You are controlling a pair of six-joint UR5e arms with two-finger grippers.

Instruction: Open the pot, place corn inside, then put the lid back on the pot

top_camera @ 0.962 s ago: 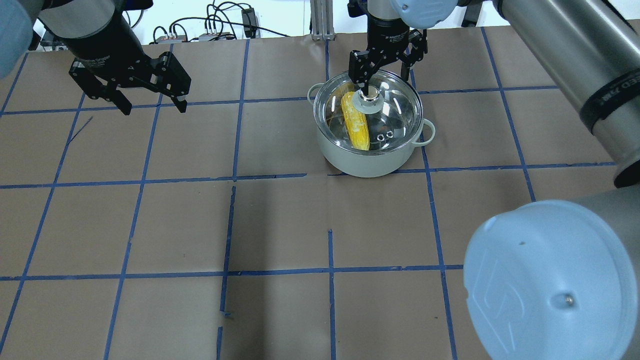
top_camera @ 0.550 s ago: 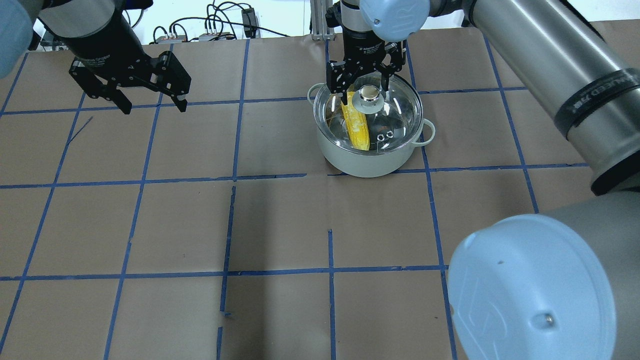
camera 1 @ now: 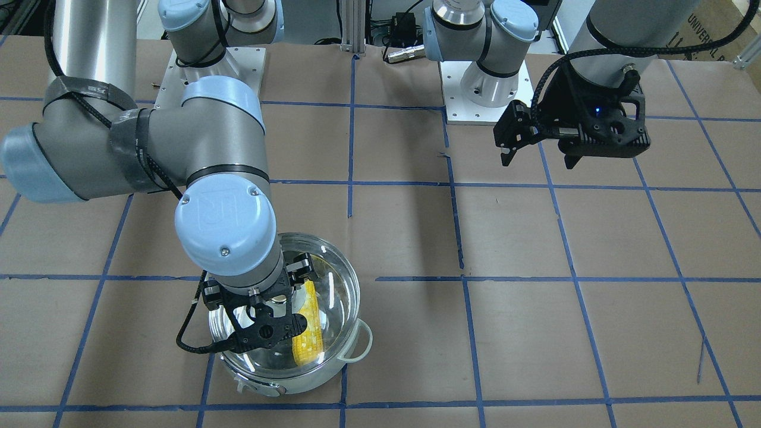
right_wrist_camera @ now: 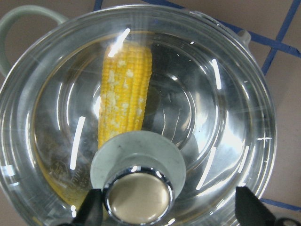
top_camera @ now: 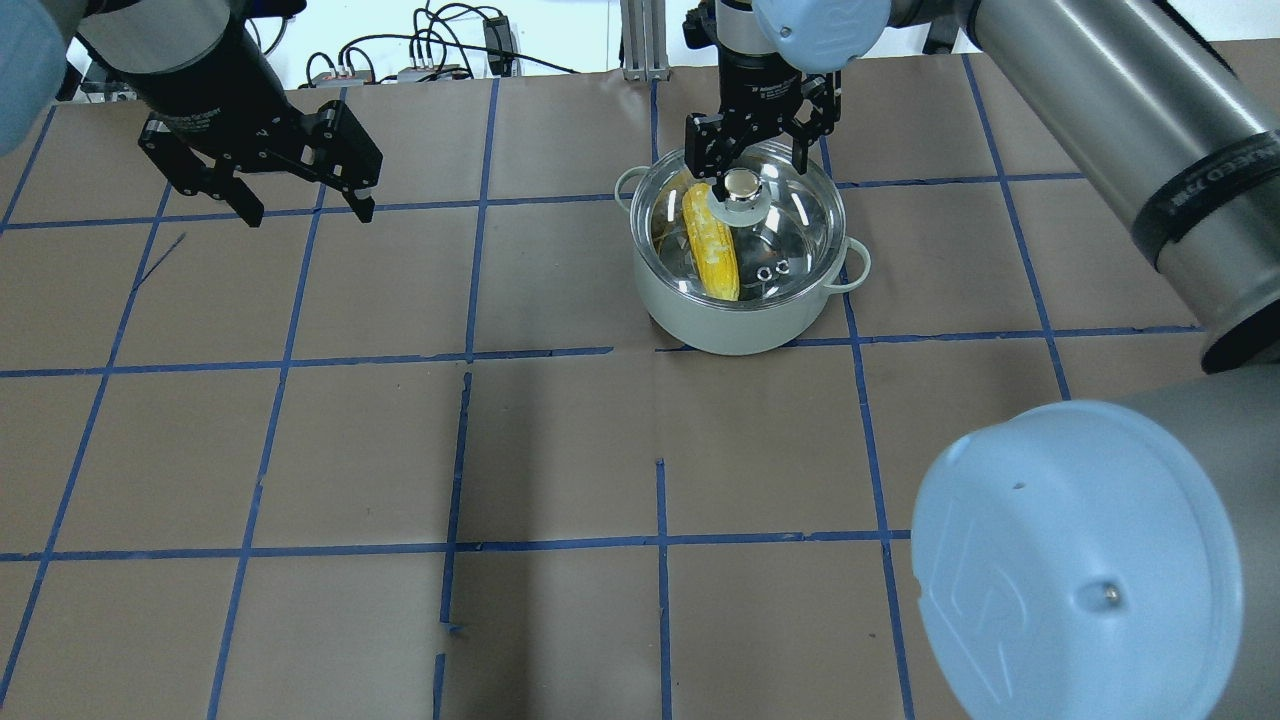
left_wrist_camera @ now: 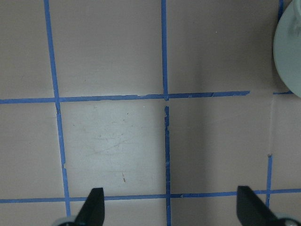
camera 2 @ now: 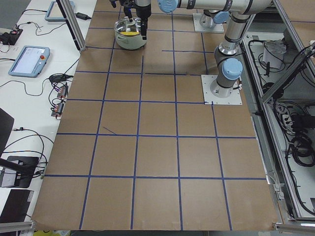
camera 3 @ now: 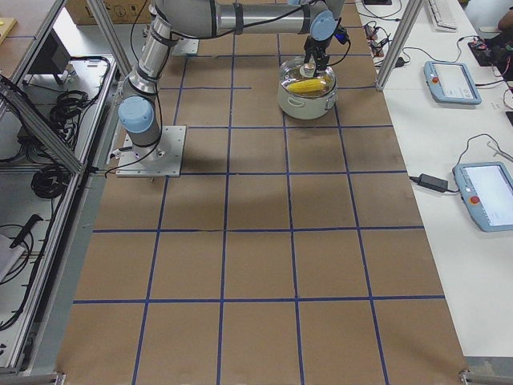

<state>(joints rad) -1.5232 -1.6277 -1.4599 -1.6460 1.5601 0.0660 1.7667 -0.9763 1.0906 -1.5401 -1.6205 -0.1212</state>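
You can read "UNIVERSAL R", cut off, on the cardboard box (camera 1: 708, 27); the gripper labels are too small to read. The pot (top_camera: 735, 325) sits at 1 o'clock on the table (top_camera: 560, 450), with the lid (top_camera: 795, 215) on it and the corn (top_camera: 712, 250) inside. From the front, the right wrist hides the knob (right_wrist_camera: 138, 197). The right gripper (top_camera: 750, 165) points straight down, its fingers spread either side of that knob. The left gripper (top_camera: 308, 213), at 10 o'clock, hangs spread too.
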